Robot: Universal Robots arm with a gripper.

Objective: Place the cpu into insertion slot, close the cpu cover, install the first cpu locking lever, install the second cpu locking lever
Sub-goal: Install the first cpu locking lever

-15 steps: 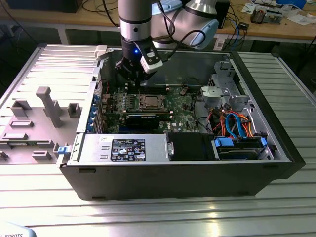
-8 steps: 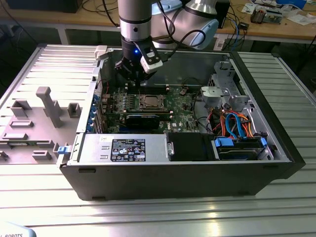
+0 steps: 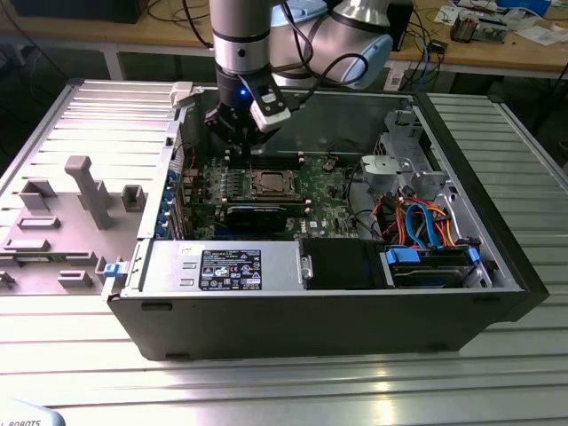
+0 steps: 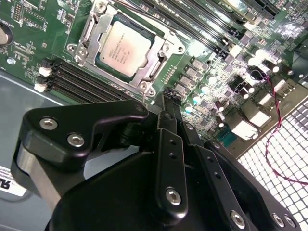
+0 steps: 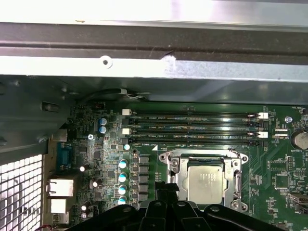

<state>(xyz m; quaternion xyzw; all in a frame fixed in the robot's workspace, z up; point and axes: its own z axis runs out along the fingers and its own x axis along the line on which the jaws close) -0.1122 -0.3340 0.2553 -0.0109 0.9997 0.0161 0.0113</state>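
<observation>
Second wrist view: the gripper [image 4: 168,97] is nearest, tips pressed together and gripping nothing, just off the socket's corner. The cpu [image 4: 124,47] lies seated in its slot, with the cpu cover [image 4: 150,72] down around it.
First wrist view: memory slots [image 5: 192,129] run along one socket edge.
Exterior view: the arm reaches inside the computer case [image 3: 311,319].
Your risk: a skewed push could slip and gouge the motherboard [image 4: 29,33].
</observation>
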